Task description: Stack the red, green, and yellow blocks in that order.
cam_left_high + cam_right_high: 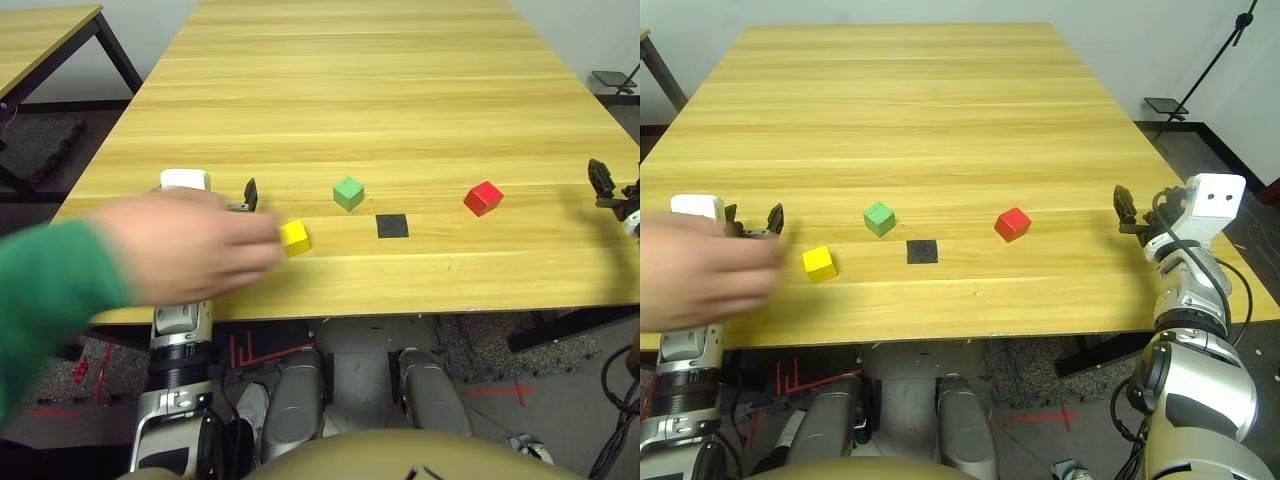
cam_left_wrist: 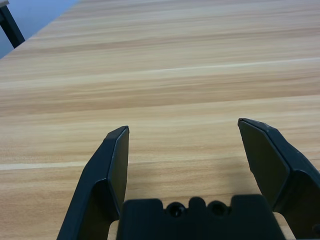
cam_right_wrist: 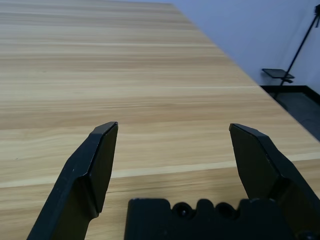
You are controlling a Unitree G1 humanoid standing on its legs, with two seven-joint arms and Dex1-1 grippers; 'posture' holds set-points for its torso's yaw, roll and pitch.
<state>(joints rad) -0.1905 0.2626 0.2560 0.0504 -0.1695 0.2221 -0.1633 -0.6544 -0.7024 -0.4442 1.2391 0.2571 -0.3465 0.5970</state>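
Three cubes lie in a row across the near part of the table: the yellow block (image 1: 819,263) on the left, the green block (image 1: 879,218) a little farther back, and the red block (image 1: 1012,224) on the right. All three stand apart, none stacked. My left gripper (image 1: 752,220) hovers open left of the yellow block, with nothing between its fingers (image 2: 116,165). My right gripper (image 1: 1143,212) stands open and empty near the table's right edge, well right of the red block. A person's hand (image 1: 190,245) in a green sleeve (image 1: 50,290) reaches over my left arm, fingertips close to the yellow block.
A flat black square patch (image 1: 922,251) lies on the wood between the green and red blocks. The far half of the table (image 1: 910,90) is bare wood. Another table (image 1: 40,35) stands at the far left, and a stand's base (image 1: 1163,105) is on the floor at the right.
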